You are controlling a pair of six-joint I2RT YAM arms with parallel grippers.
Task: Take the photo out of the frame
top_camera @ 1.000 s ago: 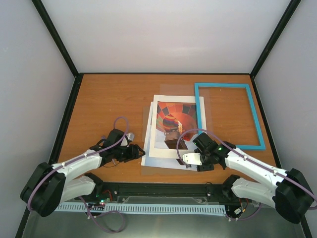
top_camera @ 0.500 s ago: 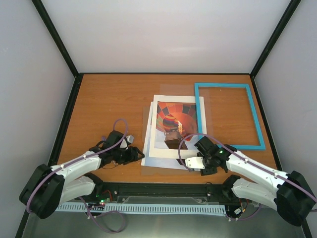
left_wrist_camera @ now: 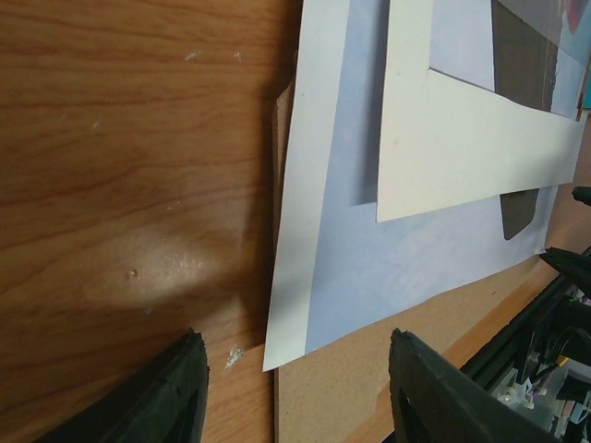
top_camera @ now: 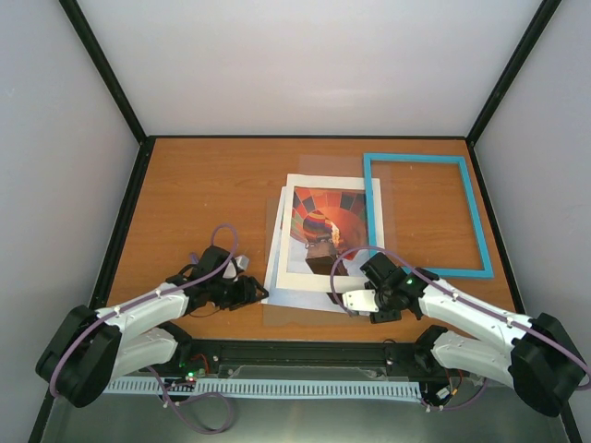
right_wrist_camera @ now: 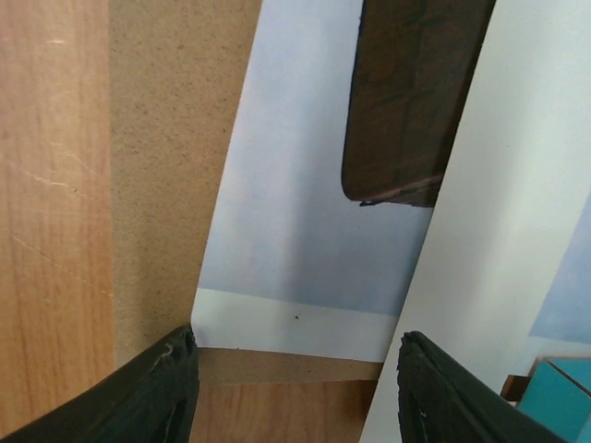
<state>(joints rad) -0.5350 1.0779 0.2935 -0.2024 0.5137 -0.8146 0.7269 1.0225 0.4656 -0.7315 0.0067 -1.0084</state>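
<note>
1. Table (top_camera: 203,194): wood-tone top, carries everything; both arm bases at near edge.
2. Frame (top_camera: 477,224): turquoise, lies flat at back-R of table. No print inside, wood shows through the opening. Its L rim crosses the R edge of the paper stack.
3. Backing board (top_camera: 295,317): plain brown, flat at table centre, bottom of the stack. Only its near and L margins show. Seen close in L wrist view (left_wrist_camera: 369,369) and R wrist view (right_wrist_camera: 157,138).
4. Photo (top_camera: 323,226): balloon print, out of the frame, flat on the backing board just L of the frame. Pale-blue sky and white border stick out at the near side (left_wrist_camera: 388,249) (right_wrist_camera: 295,212).
5. Mat (top_camera: 300,277): cream board w/ opening, on top of the photo, skewed, so the balloon shows through.
6. L claw (top_camera: 254,291): low over the table at the stack's near-L corner. Jaws apart, nothing gripped; the photo corner sits betw. the two fingers in its own cam (left_wrist_camera: 295,365).
7. R claw (top_camera: 355,303): low at the stack's near edge, R of centre. Jaws apart, holding nothing; the photo's white border and the board edge lie betw. the fingers (right_wrist_camera: 295,365).
</note>
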